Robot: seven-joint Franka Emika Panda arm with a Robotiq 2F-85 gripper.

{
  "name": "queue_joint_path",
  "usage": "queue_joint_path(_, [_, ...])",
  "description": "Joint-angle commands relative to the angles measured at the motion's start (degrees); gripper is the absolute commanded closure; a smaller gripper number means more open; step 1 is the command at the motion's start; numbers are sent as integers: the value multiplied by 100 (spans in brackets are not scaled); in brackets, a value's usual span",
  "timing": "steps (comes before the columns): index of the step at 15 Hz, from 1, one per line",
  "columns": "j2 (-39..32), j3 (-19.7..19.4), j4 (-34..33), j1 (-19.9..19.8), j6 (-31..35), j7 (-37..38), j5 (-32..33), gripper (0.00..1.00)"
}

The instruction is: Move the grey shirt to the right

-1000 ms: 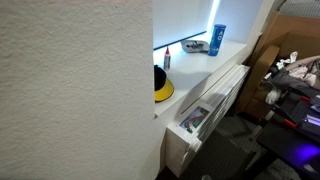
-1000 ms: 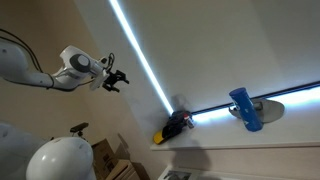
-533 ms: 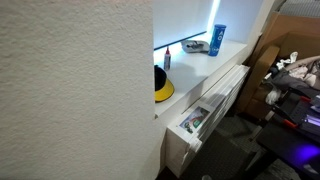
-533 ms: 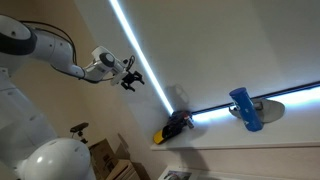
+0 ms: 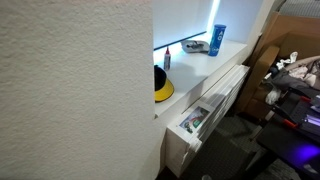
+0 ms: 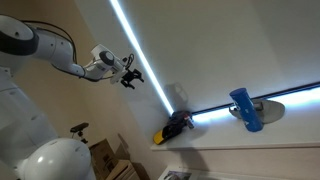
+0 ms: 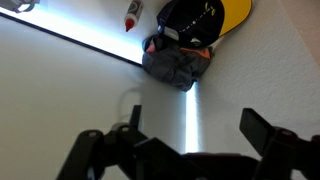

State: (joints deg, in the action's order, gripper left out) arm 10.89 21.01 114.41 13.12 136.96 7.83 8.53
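Grey shirt (image 7: pixel 178 66), crumpled heap: probably soft, light, limp; best pinched at a raised central fold; gripper (image 7: pixel 186 150) wide open, empty.

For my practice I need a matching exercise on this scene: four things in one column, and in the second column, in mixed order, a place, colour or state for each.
Things:
1. grey shirt
2. tall bottle
3. small bottle
4. pincer

Descriptions:
A. open, in the air, holding nothing
B. red tip, beside the bright strip
C. crumpled, next to the yellow and black object
D. blue in colour, on the white ledge

Pairs: 1-C, 2-D, 3-B, 4-A
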Motion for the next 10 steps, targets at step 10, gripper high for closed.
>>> queue_joint_path(10, [-3761,-482,-3739,546,-1003,-156,-139,0])
